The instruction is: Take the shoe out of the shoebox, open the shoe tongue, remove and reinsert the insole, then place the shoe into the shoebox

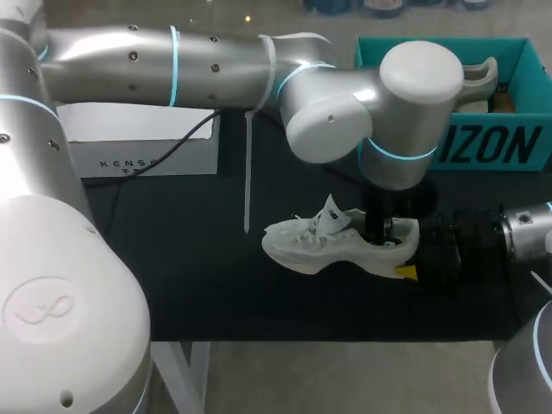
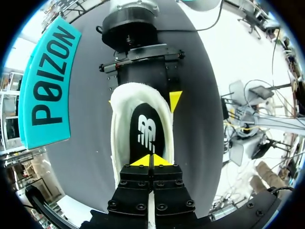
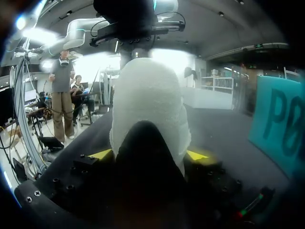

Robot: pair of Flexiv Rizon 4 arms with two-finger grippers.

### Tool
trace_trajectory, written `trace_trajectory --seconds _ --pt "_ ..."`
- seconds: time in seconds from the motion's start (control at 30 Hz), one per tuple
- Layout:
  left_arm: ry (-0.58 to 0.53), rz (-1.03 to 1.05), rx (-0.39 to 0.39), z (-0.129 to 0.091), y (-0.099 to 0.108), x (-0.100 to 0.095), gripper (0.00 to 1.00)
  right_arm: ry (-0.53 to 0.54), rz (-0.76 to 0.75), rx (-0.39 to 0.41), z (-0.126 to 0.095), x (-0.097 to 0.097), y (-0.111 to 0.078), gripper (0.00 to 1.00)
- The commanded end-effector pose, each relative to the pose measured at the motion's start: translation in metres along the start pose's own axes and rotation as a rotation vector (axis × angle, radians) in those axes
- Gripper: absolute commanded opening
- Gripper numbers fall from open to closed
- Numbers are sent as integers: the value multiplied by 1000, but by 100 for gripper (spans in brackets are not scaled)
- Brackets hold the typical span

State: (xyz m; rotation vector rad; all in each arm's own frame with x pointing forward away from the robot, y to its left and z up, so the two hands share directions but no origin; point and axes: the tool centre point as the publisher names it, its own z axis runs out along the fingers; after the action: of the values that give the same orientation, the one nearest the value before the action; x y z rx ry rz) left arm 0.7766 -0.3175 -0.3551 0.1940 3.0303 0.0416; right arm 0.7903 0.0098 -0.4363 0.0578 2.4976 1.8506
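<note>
Black mat [image 1: 190,276]. Right gripper [image 3: 150,155] clamps white shoe's [image 1: 319,241] heel; left gripper [image 2: 152,161], tips pressed together, over insole [image 2: 147,133]. Teal shoebox [image 1: 517,121] beside them.

site: is looking like a robot lab | left arm [image 1: 172,56] and right arm [image 1: 517,228] are meeting at a shoe [image 1: 302,241] on a black mat [image 1: 190,259] | cable [image 1: 191,135] is trailing under the left arm, well behind the left gripper [image 2: 151,161] | shoebox [image 2: 47,90] is standing beside that gripper

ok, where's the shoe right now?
Head view: the shoe lies on the black mat, right of centre, in front of the teal shoebox. The right end effector clamps its heel; the left end effector is down in its opening.
</note>
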Motion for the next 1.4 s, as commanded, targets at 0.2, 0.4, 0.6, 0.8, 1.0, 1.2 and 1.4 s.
trace_trajectory --seconds 0.2,0.4,0.6,0.8,1.0,1.2,1.4 --pt "29 5 -10 18 -5 10 0 0 1 2 5 0 -5 0" --pt "41 4 -12 22 -5 16 0 0 1 2 5 0 -5 0" --pt "47 -7 -11 23 -5 18 0 0 1 2 5 0 -5 0" --pt "44 -9 -13 23 -6 18 10 0 1 2 5 0 -5 0" --pt "41 1 -17 23 -7 18 35 0 1 2 5 0 -5 0" --pt "43 3 -23 26 -6 17 36 0 1 2 5 0 -5 0" --pt "38 10 -35 37 -6 15 36 0 1 2 5 0 -5 0"
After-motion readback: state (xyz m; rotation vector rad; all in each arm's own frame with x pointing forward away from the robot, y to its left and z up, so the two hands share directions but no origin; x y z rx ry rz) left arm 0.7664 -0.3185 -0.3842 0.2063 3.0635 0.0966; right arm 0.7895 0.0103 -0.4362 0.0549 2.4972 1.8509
